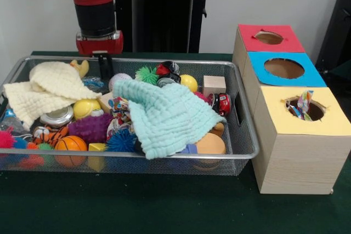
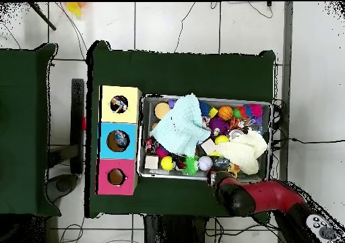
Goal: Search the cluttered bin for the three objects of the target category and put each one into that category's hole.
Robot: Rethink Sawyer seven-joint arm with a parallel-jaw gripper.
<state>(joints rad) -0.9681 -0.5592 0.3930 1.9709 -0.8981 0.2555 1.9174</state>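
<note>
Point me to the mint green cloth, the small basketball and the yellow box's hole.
mint green cloth point(image 1: 164, 114), front view, middle of the draped cloth.
small basketball point(image 1: 71, 144), front view, its orange front face.
yellow box's hole point(image 1: 307, 108), front view, the opening, with something colourful inside.

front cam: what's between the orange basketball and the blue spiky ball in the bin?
A small yellow block lies between the orange basketball and blue spiky ball, in the front view.
</note>
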